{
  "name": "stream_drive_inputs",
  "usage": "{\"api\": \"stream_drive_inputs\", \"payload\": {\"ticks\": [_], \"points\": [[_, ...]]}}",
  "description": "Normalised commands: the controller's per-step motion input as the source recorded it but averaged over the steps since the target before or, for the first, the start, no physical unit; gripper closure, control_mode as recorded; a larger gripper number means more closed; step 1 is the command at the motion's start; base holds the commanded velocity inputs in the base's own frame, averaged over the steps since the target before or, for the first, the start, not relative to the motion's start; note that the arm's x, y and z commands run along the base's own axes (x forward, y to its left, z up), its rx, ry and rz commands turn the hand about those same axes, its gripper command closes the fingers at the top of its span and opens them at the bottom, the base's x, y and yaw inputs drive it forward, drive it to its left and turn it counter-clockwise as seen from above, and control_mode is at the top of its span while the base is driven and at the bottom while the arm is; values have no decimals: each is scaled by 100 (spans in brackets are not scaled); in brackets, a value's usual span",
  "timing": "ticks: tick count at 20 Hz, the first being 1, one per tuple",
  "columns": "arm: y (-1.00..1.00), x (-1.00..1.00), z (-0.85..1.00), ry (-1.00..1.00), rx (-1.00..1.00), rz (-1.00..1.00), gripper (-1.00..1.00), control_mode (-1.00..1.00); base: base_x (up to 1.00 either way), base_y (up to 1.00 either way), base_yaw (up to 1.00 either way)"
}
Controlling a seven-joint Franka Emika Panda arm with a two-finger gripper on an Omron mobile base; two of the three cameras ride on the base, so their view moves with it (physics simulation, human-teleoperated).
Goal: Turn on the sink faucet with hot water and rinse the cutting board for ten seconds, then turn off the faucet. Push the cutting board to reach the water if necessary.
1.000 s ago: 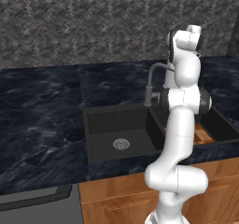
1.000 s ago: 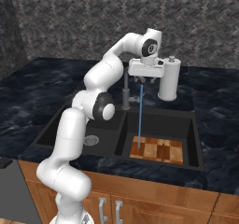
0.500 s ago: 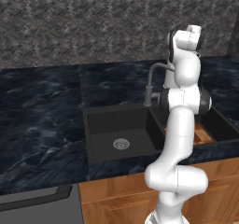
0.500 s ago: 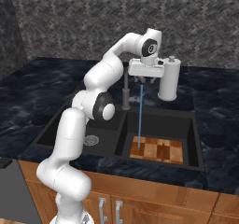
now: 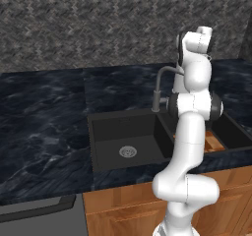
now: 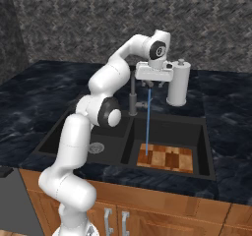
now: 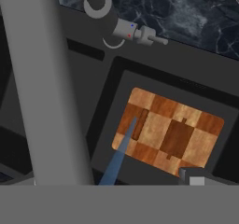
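**Water running onto the board, gripper high over the right basin**

Left base view: the sink (image 5: 123, 132) is a matte black recess with straight walls, cut into dark marbled countertop (image 5: 44, 117). Round silver drain (image 5: 128, 152) sits on the bare floor of the left basin, open room all around it. The faucet (image 5: 161, 85), slim grey gooseneck, rises at the divider behind the arm. The white arm covers most of the right basin; a sliver of the cutting board (image 5: 212, 141) shows past it. Brown wooden cabinet fronts (image 5: 123, 213) run below the counter edge.

Right base view: the gripper (image 6: 155, 84) hangs above the right basin, level with the spout top and just beside it. Whether its fingers are spread or closed I cannot tell from here. The water (image 6: 148, 122), a thin straight blue line, drops from the spout onto the board's left end. The board lies flat on the basin floor, a little short of the front wall; bare black floor behind it. A white upright cylinder (image 6: 177, 82) with knob top stands on the counter behind the basin, near the gripper.

Hand view: looking down, the board shows its block pattern, orange-brown with light and dark squares, margins of black floor on all sides. The stream lands near one short edge. The grey spout crosses close by; the small lever (image 7: 140, 34) juts sideways from the stem base.
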Motion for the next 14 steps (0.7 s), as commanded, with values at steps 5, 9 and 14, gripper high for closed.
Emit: {"api": "stream_drive_inputs", "payload": {"ticks": [5, 9, 14], "points": [[0, 0, 0, 0, 0, 0, -100, -100, 0, 0, 0], [0, 0, 0, 0, 0, 0, -100, -100, 0, 0, 0], [0, 0, 0, 0, 0, 0, -100, -100, 0, 0, 0]]}}
